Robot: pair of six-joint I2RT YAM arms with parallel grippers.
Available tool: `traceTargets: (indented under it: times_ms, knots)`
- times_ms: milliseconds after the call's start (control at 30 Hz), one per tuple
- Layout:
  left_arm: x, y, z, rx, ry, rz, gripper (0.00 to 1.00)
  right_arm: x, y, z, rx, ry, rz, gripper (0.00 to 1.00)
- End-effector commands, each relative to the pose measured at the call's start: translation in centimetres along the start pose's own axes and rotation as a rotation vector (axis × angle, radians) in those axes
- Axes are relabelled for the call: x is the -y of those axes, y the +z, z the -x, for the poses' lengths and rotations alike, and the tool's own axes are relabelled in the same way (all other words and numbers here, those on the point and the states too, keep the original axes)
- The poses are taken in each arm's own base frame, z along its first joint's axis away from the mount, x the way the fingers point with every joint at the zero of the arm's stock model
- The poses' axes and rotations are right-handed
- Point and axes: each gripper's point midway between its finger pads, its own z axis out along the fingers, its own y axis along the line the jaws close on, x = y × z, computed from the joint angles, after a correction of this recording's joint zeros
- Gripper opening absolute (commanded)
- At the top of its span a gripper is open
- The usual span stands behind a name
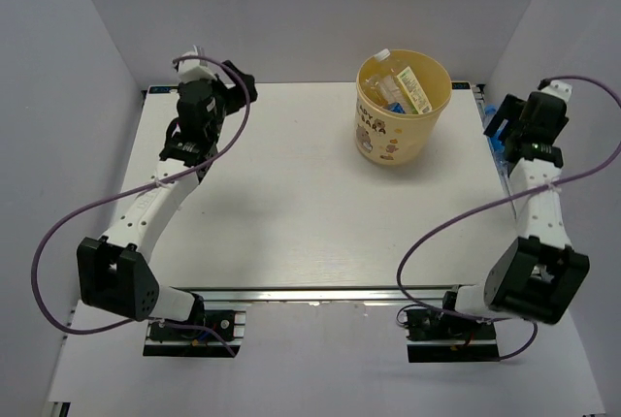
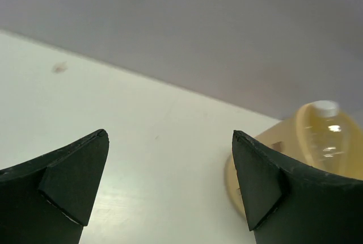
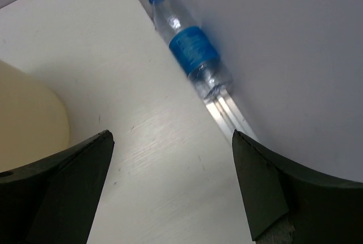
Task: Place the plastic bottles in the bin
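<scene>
Right of the bin (image 1: 388,141), one bottle (image 3: 193,51) lies at the table (image 3: 142,142) edge; other bottles (image 1: 400,87) are inside. The right gripper (image 3: 170,153) and left gripper (image 2: 170,159) gape empty; the right should reach down for it.

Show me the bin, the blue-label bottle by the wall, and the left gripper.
bin (image 1: 386,138): top external view, on its outer side wall.
blue-label bottle (image 3: 194,48): right wrist view, on its blue label.
left gripper (image 2: 169,142): left wrist view, midway between the fingertips.
</scene>
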Motion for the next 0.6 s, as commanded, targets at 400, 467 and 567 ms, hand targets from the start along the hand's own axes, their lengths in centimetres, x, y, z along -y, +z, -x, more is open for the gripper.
traceTargets:
  times_ms: [400, 467, 567]
  knots:
    - [-12.8, 0.3, -7.8, -0.159, -0.036, 0.299, 0.98, 0.5, 16.7, 1.1, -0.099, -0.463, -0.029, 0.89]
    - [-13.5, 0.2, -8.6, -0.168, -0.035, 0.318, 0.98, 0.6, 18.8, -0.6, -0.124, -0.475, -0.036, 0.89]
    - [-14.0, 0.3, -9.2, -0.164, -0.038, 0.322, 0.98, 0.7, 21.8, -3.0, -0.177, -0.499, -0.037, 0.89]
